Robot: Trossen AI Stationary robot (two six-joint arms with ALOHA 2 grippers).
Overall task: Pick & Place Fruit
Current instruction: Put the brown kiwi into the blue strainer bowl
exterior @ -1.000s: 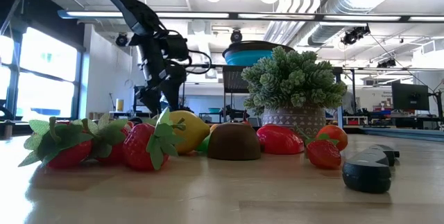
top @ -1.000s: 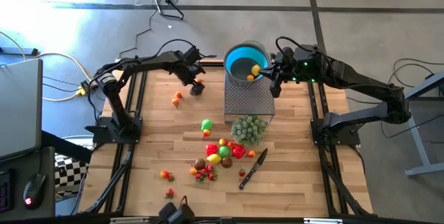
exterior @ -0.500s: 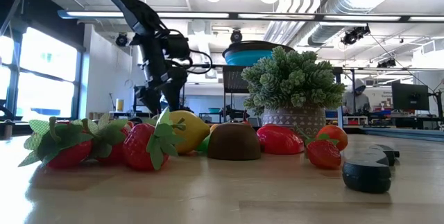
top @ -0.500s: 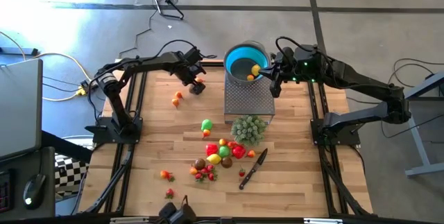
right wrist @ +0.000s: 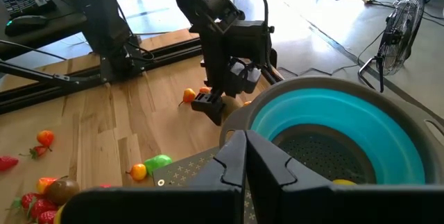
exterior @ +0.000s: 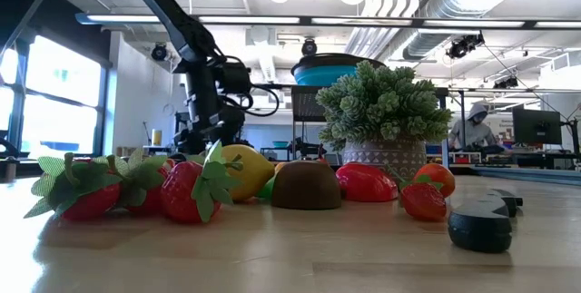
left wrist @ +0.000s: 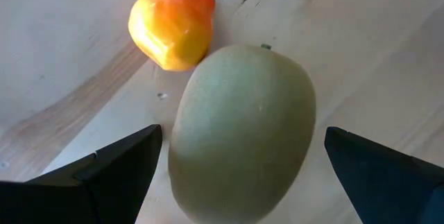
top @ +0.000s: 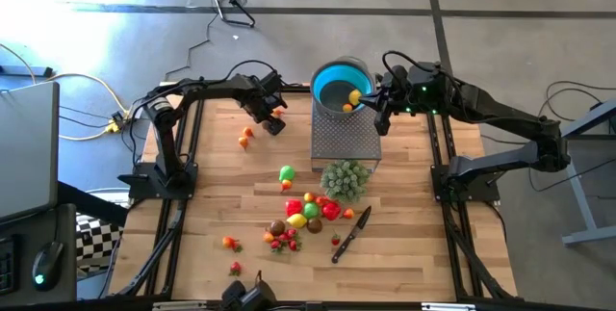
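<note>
Left gripper (top: 272, 118): arm extended to the left of the blue bowl (top: 339, 86), lowered near the table (top: 212, 195) — its 2 fingers spread wide. Right gripper (top: 378, 111): held at the bowl's right rim — fingers pressed together.

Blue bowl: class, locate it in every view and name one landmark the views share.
High view: blue bowl, top centre.
Low view: centre, above the bush.
Left wrist view: absent.
Right wrist view: lower right.
Landmark: left gripper.
</note>
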